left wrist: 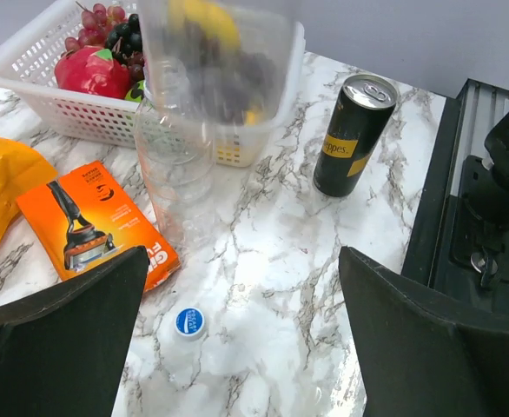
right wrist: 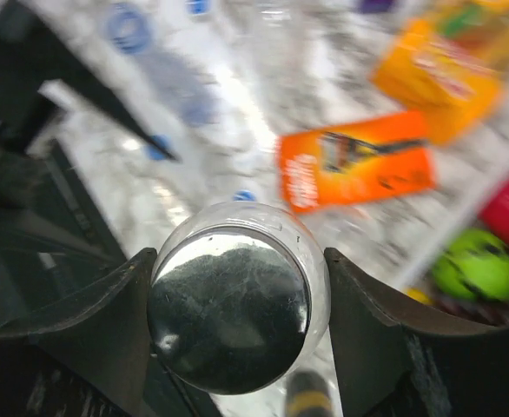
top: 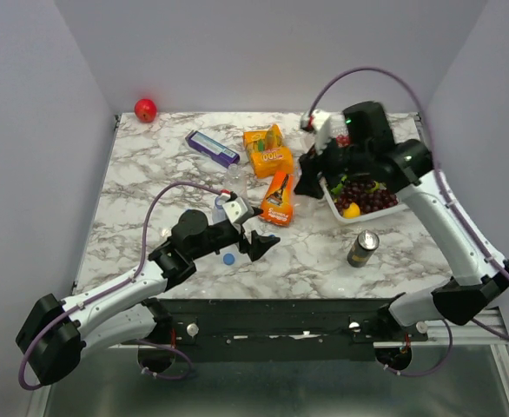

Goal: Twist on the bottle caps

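My right gripper point(right wrist: 237, 295) is shut on a clear bottle point(right wrist: 230, 308), whose round base fills the gap between both fingers. From above, that gripper point(top: 309, 178) hangs between the orange razor pack and the fruit basket. In the left wrist view a clear bottle point(left wrist: 175, 165) stands before the basket, its upper part blurred. My left gripper point(left wrist: 241, 334) is wide open and holds nothing, high over the marble near the front point(top: 256, 243). One blue cap point(left wrist: 188, 321) lies on the table just inside its left finger point(top: 228, 258). Another clear bottle point(top: 221, 208) is beside the left wrist.
A white basket point(top: 395, 208) of grapes and fruit sits at the right. A dark drink can point(top: 363, 248) stands in front of it. An orange razor pack point(top: 278, 200), an orange box point(top: 267, 149) and a purple box point(top: 211, 148) lie mid-table. A red ball point(top: 145, 109) is in the far left corner.
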